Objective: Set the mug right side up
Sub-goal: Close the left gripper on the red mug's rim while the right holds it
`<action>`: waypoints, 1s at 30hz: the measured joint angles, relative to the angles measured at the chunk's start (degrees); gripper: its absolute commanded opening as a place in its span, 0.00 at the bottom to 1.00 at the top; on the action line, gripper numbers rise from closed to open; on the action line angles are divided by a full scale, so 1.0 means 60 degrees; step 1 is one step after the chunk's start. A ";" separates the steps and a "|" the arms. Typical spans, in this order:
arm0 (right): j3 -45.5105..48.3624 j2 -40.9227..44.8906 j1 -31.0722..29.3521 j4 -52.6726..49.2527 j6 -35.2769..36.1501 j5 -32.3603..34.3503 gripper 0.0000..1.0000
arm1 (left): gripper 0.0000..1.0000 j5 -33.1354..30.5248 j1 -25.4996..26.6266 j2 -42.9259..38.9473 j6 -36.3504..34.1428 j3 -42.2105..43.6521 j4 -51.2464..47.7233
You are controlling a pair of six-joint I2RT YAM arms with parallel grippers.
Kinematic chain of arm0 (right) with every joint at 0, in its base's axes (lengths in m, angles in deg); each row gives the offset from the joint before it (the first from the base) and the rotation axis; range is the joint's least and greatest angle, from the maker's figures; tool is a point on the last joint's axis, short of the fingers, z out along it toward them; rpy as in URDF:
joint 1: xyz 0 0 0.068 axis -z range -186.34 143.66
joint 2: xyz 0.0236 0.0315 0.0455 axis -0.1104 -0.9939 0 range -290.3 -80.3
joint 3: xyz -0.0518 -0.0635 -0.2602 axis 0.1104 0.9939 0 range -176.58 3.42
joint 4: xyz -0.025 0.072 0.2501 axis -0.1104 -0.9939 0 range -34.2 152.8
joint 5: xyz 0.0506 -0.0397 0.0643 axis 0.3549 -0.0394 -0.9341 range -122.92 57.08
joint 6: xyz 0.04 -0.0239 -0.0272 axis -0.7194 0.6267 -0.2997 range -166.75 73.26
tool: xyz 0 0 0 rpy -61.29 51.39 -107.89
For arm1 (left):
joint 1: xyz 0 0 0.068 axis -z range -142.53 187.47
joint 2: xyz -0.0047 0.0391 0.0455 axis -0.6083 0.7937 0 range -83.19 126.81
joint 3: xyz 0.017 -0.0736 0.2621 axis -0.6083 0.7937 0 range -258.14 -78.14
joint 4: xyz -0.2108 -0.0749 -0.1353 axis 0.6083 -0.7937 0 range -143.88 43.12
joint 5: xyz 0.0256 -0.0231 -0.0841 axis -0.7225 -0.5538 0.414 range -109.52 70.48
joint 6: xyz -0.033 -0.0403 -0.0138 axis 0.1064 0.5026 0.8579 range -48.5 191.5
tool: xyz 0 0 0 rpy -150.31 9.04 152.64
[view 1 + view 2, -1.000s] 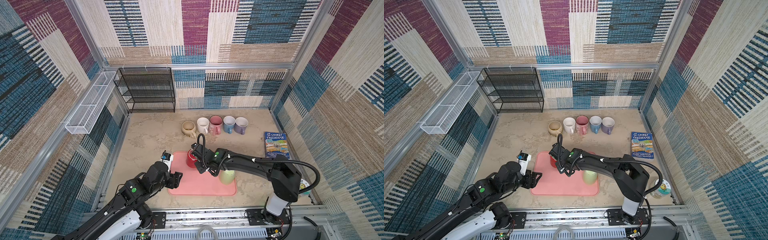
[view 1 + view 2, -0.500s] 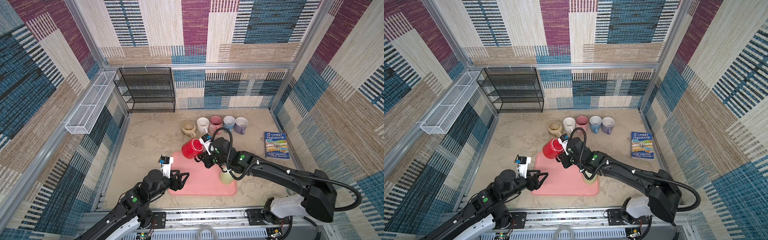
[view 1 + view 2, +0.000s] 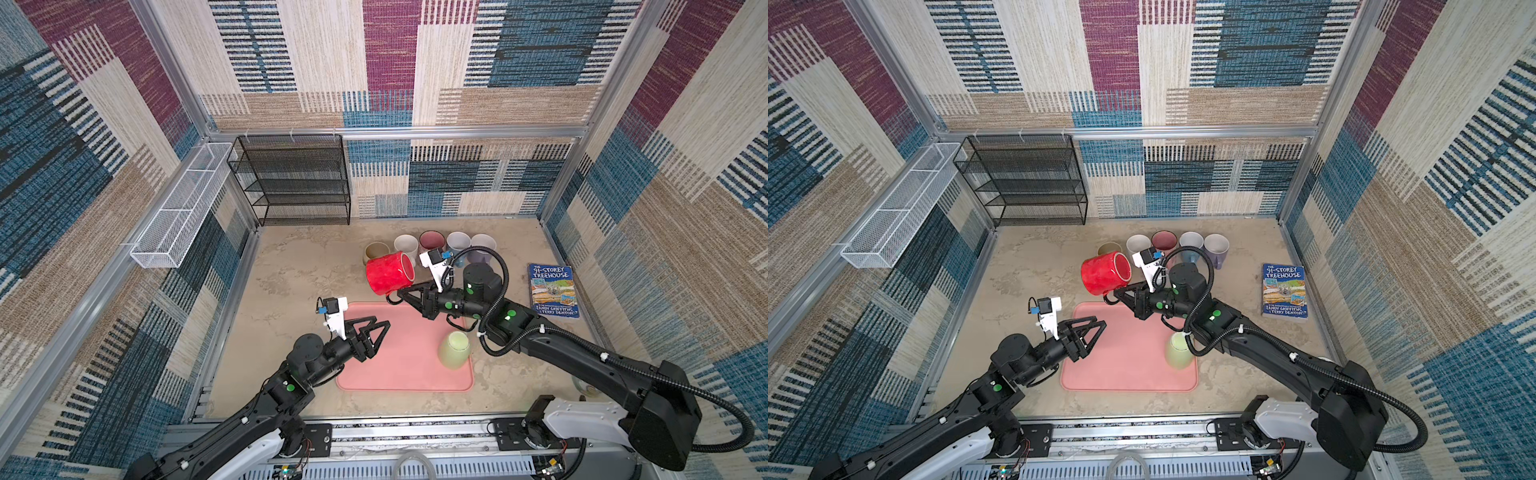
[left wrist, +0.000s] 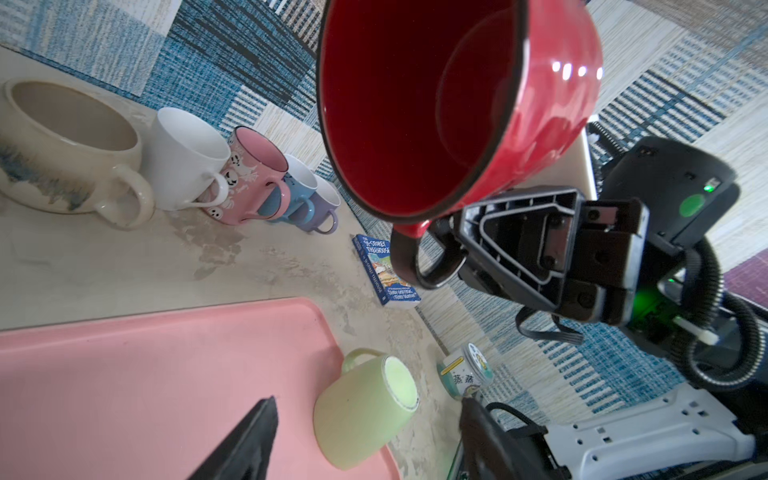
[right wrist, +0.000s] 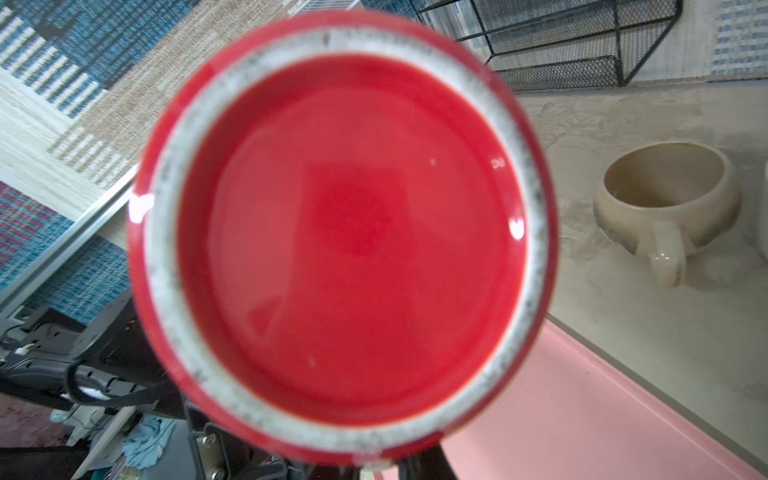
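Roughly halfway, the right claw (image 3: 402,296), shut on the handle of the mug (image 3: 390,272), holds it sideways in the air above the far edge of the tray (image 3: 399,368), with uprighting and set-down left; the left claw (image 3: 382,322) hovers open, empty.

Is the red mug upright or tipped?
Tipped on its side: the red mug hangs by its handle from the right claw, mouth facing sideways.
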 measured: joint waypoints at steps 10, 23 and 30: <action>0.0233 0.0106 0.0240 0.0739 -0.0510 -0.1209 0.00 | 0.64 0.0539 -0.0244 0.1035 0.0080 -0.0597 0.1912; 0.0561 -0.0149 0.0266 0.1741 -0.0841 -0.2299 0.00 | 0.43 0.0747 -0.0386 0.1545 0.0211 -0.0696 0.2718; 0.0772 -0.0251 0.0266 0.2437 -0.1064 -0.2521 0.00 | 0.30 0.0911 -0.0401 0.1537 0.0211 -0.0699 0.2739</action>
